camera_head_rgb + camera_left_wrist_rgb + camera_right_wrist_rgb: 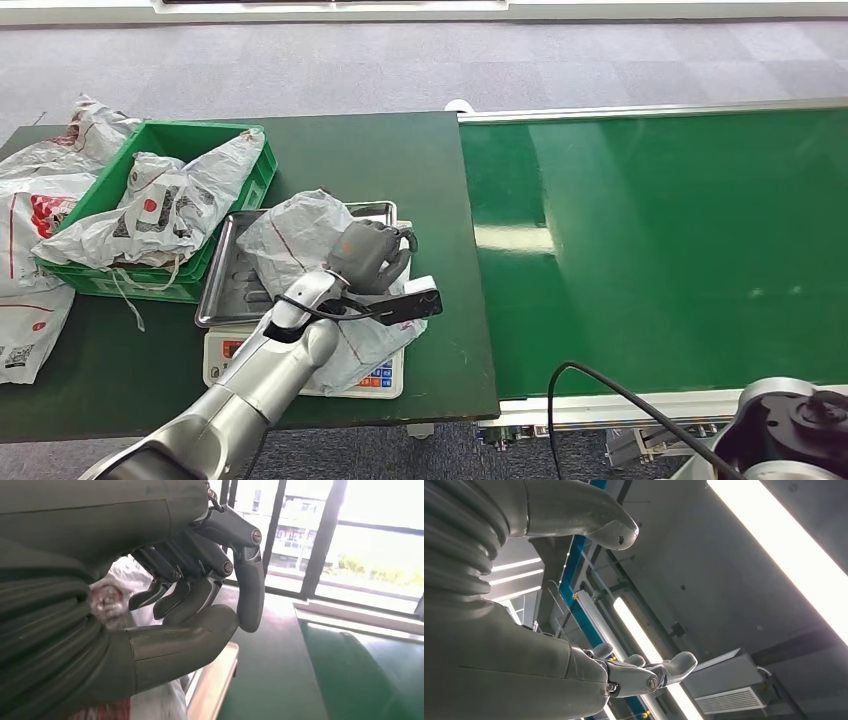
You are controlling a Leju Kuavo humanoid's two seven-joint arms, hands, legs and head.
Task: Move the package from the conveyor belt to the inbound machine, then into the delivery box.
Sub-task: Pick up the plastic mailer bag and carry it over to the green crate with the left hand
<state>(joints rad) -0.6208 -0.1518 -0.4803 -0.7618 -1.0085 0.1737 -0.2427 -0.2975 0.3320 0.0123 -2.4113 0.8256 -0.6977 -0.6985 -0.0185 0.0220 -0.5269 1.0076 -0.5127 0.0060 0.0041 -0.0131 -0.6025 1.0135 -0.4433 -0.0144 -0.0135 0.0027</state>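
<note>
A crumpled white plastic package (292,238) with red print lies on the metal tray (222,290) of the white inbound scale (388,378), on the dark green table. My left hand (368,252) moves over the package's right side with its fingers curled. In the left wrist view the curled fingers (200,590) close toward the thumb, and white bag plastic (106,594) shows beyond them. My right hand (549,670) points up at the ceiling, its fingers apart and nothing in it. The green delivery crate (200,128) stands left of the scale.
The crate holds another white package (165,210). More white bags (30,225) lie on the table's left end. The green conveyor belt (660,250) runs to the right of the table, bare. A black cable (600,385) loops at the bottom right.
</note>
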